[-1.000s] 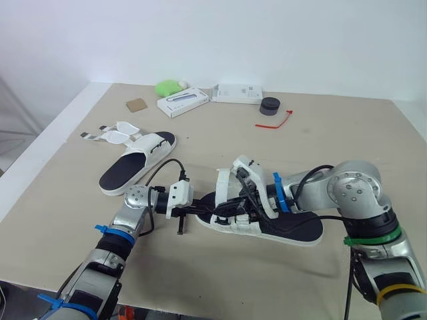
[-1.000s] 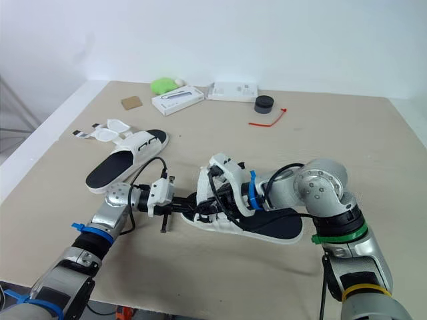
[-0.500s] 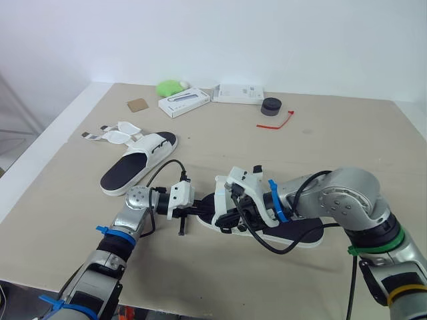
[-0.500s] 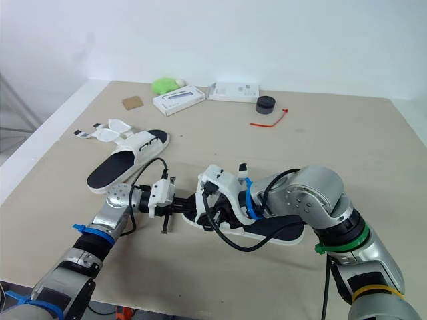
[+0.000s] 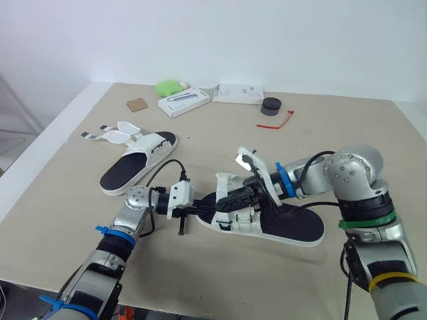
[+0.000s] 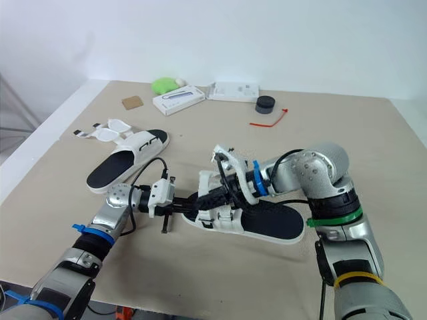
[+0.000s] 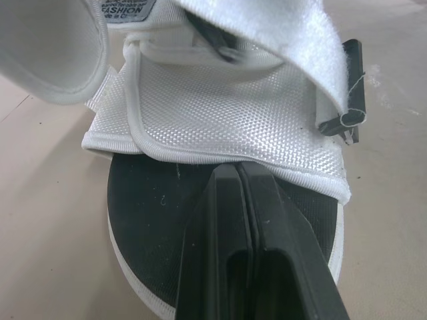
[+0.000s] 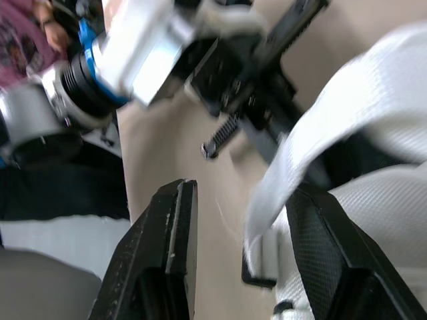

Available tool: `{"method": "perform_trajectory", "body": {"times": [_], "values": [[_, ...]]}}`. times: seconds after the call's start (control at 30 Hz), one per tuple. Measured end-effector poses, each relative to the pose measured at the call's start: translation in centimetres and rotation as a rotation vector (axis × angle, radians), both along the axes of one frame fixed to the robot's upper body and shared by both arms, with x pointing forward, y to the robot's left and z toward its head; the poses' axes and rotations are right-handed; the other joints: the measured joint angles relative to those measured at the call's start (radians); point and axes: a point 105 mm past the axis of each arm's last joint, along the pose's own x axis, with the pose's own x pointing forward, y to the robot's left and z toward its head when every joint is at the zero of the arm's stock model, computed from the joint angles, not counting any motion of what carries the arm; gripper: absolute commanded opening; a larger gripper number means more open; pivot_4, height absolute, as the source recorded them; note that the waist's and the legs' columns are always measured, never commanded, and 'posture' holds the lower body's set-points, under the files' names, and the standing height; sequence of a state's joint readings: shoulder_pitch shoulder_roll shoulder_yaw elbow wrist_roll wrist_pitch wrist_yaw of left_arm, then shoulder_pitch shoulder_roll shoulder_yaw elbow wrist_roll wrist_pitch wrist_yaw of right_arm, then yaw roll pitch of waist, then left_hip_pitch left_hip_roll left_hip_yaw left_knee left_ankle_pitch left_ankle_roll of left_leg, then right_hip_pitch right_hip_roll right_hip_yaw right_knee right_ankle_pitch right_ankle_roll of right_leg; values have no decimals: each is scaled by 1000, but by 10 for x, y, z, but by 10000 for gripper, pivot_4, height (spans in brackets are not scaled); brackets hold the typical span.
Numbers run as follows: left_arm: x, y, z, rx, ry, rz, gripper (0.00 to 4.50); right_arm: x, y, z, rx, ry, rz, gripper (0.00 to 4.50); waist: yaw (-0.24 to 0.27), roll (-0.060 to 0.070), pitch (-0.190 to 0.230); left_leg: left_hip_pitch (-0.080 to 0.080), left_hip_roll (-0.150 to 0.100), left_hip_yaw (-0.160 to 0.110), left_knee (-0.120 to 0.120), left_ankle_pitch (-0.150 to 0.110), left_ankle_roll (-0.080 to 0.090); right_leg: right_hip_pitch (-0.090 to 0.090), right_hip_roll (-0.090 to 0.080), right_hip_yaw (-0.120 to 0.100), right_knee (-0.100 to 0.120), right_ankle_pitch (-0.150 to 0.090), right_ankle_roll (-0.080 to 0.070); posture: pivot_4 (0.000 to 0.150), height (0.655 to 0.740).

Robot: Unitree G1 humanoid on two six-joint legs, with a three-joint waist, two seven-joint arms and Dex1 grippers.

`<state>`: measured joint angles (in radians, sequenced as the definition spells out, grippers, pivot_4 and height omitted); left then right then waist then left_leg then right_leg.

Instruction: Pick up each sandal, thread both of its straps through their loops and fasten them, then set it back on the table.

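The near sandal (image 5: 287, 223), black sole with white straps, lies at the table's middle. My left gripper (image 5: 203, 210) is shut, its fingers (image 7: 243, 200) lying together on the black insole at the toe end, just before the white front band (image 7: 220, 113). My right gripper (image 5: 231, 198) hovers over the front of the same sandal, open, with a loose white strap (image 8: 333, 127) running between its two fingers (image 8: 175, 220). The second sandal (image 5: 137, 163) lies to the left farther back, its straps (image 5: 115, 135) spread open on the table.
Along the back edge stand a green object (image 5: 169, 87), two white boxes (image 5: 183, 102) (image 5: 238, 93), a black round piece (image 5: 271, 106), a red zip tie (image 5: 275, 121) and a brown card (image 5: 137, 105). The table's left edge (image 5: 40, 160) runs close to the second sandal.
My right gripper has opened and its wrist has turned a little, and the gripper still stands at the front strap. The left gripper has stayed on the toe end.
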<state>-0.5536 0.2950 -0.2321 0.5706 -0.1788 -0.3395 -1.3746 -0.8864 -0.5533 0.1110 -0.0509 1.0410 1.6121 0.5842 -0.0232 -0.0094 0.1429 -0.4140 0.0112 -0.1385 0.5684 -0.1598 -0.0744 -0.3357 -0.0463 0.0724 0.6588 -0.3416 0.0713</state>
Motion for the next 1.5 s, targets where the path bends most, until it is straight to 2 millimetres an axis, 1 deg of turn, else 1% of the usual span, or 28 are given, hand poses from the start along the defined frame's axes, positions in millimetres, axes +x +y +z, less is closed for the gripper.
{"method": "perform_trajectory", "body": {"times": [0.17,0.2,0.23,0.27,0.3,0.33,0.4,0.43,0.57,0.7,0.73,0.8,0.83,0.87,0.93,1.0,1.03,1.17,1.2,1.23,1.27,1.37,1.4,1.43,1.47,1.5], "values": [[0,0,0,0,0,0,0,3,0,-2,3,17,-18,22723,0,0,0,0,0,0,0,0,0,0,0,0,0,0,0,1500,7400],[0,0,0,0,0,0,0,3,0,-2,3,18,-20,20331,0,0,0,0,0,0,0,0,0,0,0,0,0,0,0,1500,7400],[0,0,0,0,0,0,0,3,0,-2,2,19,-21,20331,0,0,0,0,0,0,0,0,0,0,0,0,0,0,0,1500,7400],[0,0,0,0,0,1,0,5,0,-4,1,24,-30,18582,0,0,0,0,0,0,0,0,0,0,0,0,0,0,0,1500,7400],[0,0,0,0,0,1,0,7,1,-5,-1,27,-46,13689,0,0,0,0,0,0,0,0,0,0,0,0,0,0,0,1500,7400],[0,0,0,0,0,1,0,12,0,-6,-1,25,-80,6664,0,0,0,0,0,0,0,0,0,0,0,0,0,0,0,1500,7400],[0,0,0,0,0,1,0,13,0,-7,-6,23,-87,4357,0,0,0,0,0,0,0,0,0,0,0,0,0,0,0,1500,7400],[0,0,0,0,0,1,0,14,-1,-7,-11,20,-92,1105,0,0,0,0,0,0,0,0,0,0,0,0,0,0,0,1500,7400],[0,0,0,-1,0,3,0,15,-2,-8,-32,2,-102,1105,0,0,0,0,0,0,0,0,0,0,0,0,1,0,0,1500,7400],[0,0,0,-1,1,3,0,9,-2,-12,-89,-28,-71,1105,0,1,0,0,0,0,0,0,0,0,0,0,1,0,0,1500,7400],[0,0,0,-1,1,3,0,4,-1,-15,-109,-39,-41,1105,0,0,0,0,0,0,0,0,0,0,0,0,1,0,0,1500,7400],[0,0,0,-1,1,3,0,1,0,-16,-120,-51,-25,1105,0,1,0,0,0,0,0,0,0,0,0,0,1,0,0,1500,7400],[0,0,0,-2,2,0,0,-10,0,-22,-165,-87,22,1105,1,0,0,0,0,-1,0,0,0,0,0,0,1,0,0,1500,7400],[0,0,0,-1,1,0,0,-12,0,-24,-176,-91,31,1105,0,0,0,0,0,-1,0,0,0,0,0,0,1,-1,1,1500,7400],[0,0,0,-1,1,0,0,-14,-1,-28,-198,-115,42,1105,0,0,0,0,0,-1,0,0,0,0,0,0,1,-1,1,1500,7400],[0,0,0,-1,1,0,0,-16,-1,-30,-236,-174,60,1105,0,0,0,0,0,-1,0,0,0,0,0,0,1,-1,1,1500,7400],[0,0,0,-1,1,0,0,-16,-1,-32,-258,-218,69,1105,0,0,0,0,0,-1,0,0,0,0,0,-1,1,-1,1,1500,7400],[0,0,-1,0,4,2,0,-14,0,-37,-294,-292,89,1105,0,0,-1,1,0,-1,0,0,0,0,0,-1,1,-1,1,1500,7400],[0,0,-1,0,5,2,0,-14,1,-38,-298,-307,93,5690,0,-1,-1,1,0,-1,0,0,0,0,0,-1,1,-1,1,1500,7400],[0,0,-1,1,5,3,0,-13,2,-38,-289,-322,96,11326,-1,-1,-1,2,0,-1,0,0,0,1,0,0,1,-1,1,1500,7400],[0,1,-1,1,5,3,0,-13,2,-38,-288,-323,96,12707,-1,-1,-1,2,0,0,0,0,0,1,0,0,1,-1,1,1500,7400],[0,1,-1,2,5,3,0,-19,5,-36,-239,-274,123,23706,-1,-1,-1,2,0,-1,0,0,0,1,0,0,1,-1,1,1500,7400],[0,1,-1,2,5,3,0,-20,5,-36,-235,-268,125,24678,-1,-1,-1,2,0,-1,0,0,0,1,0,0,1,-1,1,1500,7400],[0,1,-1,2,4,3,0,-26,9,-36,-205,-214,154,31187,-1,-1,-1,2,0,-1,0,0,0,1,0,-1,1,-1,1,1500,7400],[1,1,-1,2,3,3,0,-27,8,-31,-152,-125,141,31187,-1,-1,-1,2,0,-1,0,0,0,1,0,-1,1,0,0,1500,7400],[1,1,-1,2,3,3,0,-27,7,-30,-151,-124,141,31187,-1,-1,-1,2,0,-1,0,0,0,1,0,-1,1,0,0,1500,7400]]}}
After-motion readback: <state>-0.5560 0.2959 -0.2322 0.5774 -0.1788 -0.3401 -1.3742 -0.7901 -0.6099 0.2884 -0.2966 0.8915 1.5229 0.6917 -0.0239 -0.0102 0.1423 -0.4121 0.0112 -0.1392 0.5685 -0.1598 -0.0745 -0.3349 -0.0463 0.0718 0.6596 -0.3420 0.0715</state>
